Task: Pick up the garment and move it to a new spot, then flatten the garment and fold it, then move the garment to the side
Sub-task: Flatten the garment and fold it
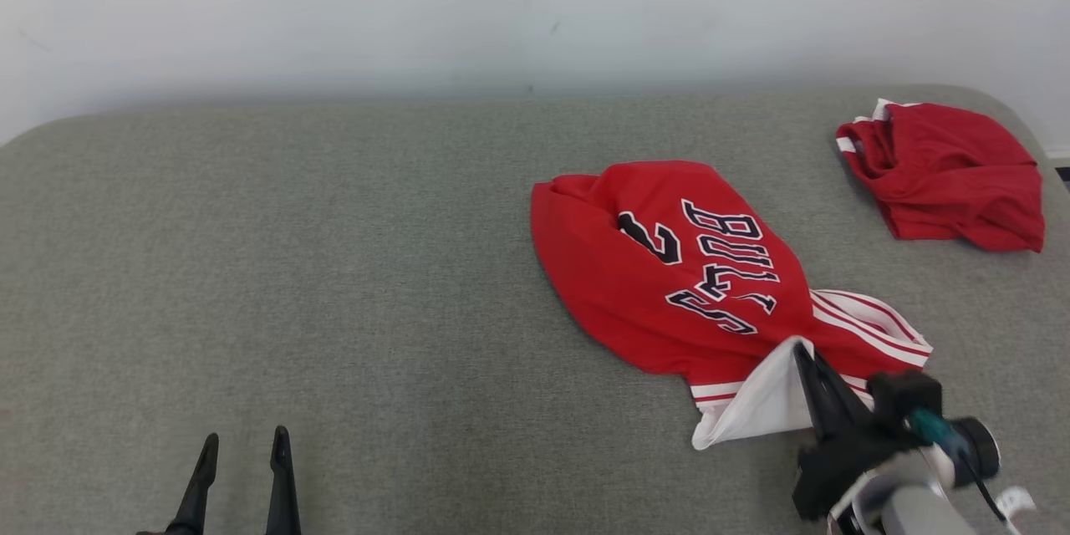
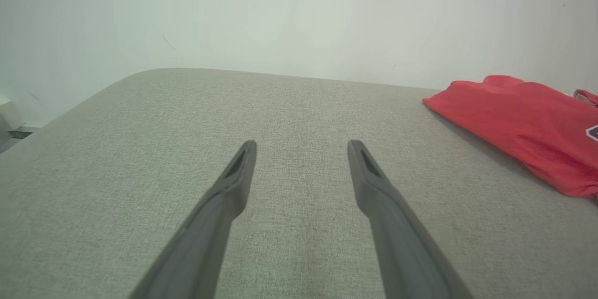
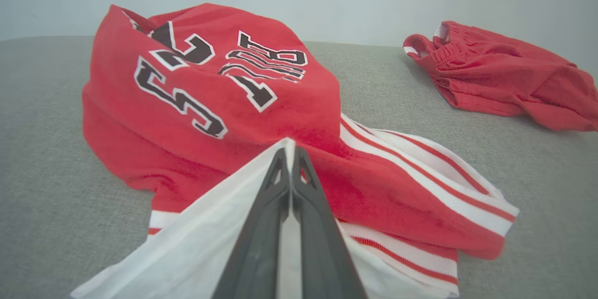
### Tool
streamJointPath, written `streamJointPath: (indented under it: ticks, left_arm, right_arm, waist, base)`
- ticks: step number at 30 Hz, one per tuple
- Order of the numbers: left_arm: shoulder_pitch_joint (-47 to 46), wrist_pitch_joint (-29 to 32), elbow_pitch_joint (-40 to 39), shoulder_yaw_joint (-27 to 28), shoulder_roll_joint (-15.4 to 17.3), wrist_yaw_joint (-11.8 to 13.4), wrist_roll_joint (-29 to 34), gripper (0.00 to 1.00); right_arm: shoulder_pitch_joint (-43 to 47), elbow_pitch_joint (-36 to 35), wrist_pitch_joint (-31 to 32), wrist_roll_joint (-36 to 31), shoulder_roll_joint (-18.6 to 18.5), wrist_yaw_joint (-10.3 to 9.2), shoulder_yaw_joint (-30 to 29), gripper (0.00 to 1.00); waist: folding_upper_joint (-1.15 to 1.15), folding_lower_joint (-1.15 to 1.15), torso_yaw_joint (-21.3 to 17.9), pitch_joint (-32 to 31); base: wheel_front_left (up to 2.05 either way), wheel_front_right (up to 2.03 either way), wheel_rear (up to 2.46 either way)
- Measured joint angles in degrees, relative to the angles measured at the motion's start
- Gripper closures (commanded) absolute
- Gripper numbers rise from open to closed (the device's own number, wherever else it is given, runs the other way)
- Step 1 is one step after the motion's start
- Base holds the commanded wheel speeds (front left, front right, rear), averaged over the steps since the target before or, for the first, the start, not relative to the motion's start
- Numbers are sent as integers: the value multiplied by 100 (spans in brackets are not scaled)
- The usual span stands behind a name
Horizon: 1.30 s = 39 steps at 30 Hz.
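One step under way, the pick-up: right fingers [image 3: 290, 173] pressed together on the white edge of the garment [image 3: 210, 117] heaped just beyond their tips, left fingers [image 2: 238, 173] spread, well apart; next, likely letting go of that edge.

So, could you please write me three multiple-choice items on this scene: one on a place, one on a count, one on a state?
1. Where on the grey surface is the plain red garment?
A. far right corner
B. near left edge
C. hanging off the front
2. How many red garments lie there?
A. one
B. two
C. four
3. What is the right gripper doing?
A. hanging open
B. shut on nothing
C. shut on the lettered jersey
Answers: 1 A, it lies at the back right corner. 2 B, the jersey and the plain one. 3 C, its fingers pinch the jersey's white edge.
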Motion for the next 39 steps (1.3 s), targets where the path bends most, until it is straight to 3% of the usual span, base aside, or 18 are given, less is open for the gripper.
streamJointPath:
  ticks: [6,9,10,11,13,14,25,30,39]
  left_arm:
    - [60,0,-9,-34,0,29,-19,0]
    - [59,0,-2,-38,-1,29,-26,0]
    - [59,0,3,-51,-1,29,-26,0]
    - [59,0,9,-60,-1,29,-26,0]
    - [55,0,11,-68,-2,22,-26,0]
    - [55,0,12,-67,-2,22,-25,0]
    - [55,0,42,-78,-1,2,-15,0]
    - [55,0,53,-141,0,5,-44,0]
    - [42,0,38,-159,-1,31,-76,0]
  right_arm:
    - [1430,-1512,-10,123,-102,0,-289,100]
    - [1970,-1782,-11,219,-74,0,-360,100]
    - [2114,-1783,-11,231,-74,0,-387,96]
    - [2230,-1785,-10,230,-81,0,-399,80]
    - [2390,-1897,-10,231,-80,0,-452,5]
    - [2415,-1986,-9,240,-70,0,-471,0]
    - [2473,-3338,-12,292,-107,0,-367,0]
    - [2210,-2679,45,147,-165,0,23,0]
    - [844,-948,137,-260,75,0,754,0]
  waist:
    - [0,0,-202,-10]
    - [0,0,-309,-7]
    - [0,0,-341,-8]
    - [0,0,-368,-9]
    - [0,0,-405,-16]
    - [0,0,-418,-21]
    - [0,0,-371,-82]
    - [0,0,-238,-112]
    - [0,0,50,-40]
  base:
    - [0,0,0]
    - [0,0,0]
    - [0,0,0]
    - [0,0,0]
    - [0,0,0]
    - [0,0,0]
    - [0,0,0]
    - [0,0,0]
    - [0,0,0]
